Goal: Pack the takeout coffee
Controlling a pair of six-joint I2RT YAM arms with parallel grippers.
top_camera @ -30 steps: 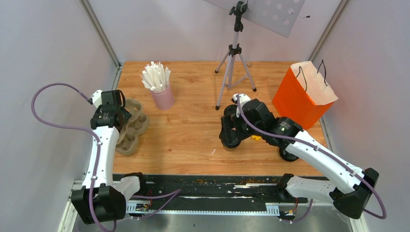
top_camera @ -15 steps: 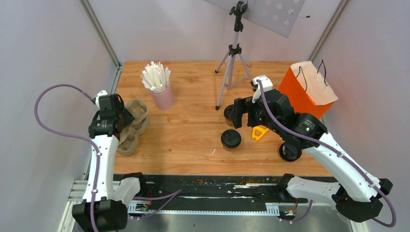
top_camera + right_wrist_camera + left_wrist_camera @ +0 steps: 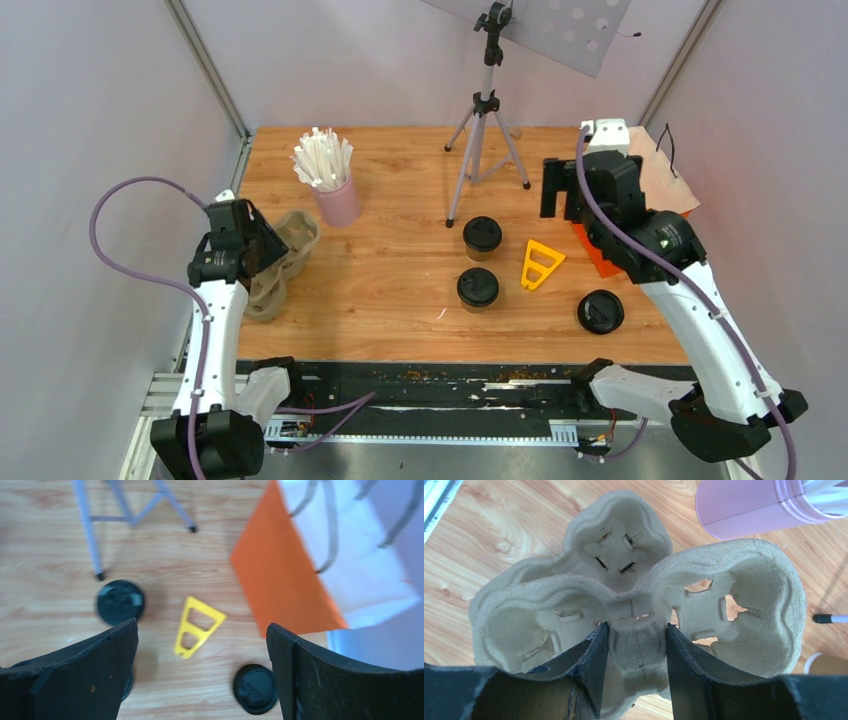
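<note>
Pulp tray, fibrous and lobed, sits pinched in left jaws.

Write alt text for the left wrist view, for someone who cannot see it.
The left gripper pinches the centre ridge of a grey-brown pulp cup tray between its two dark fingers; the tray's visible wells are empty. Wooden table shows beneath, and a pink cup stands beyond at upper right.

White arms, black joints, purple cables, black claws.
</note>
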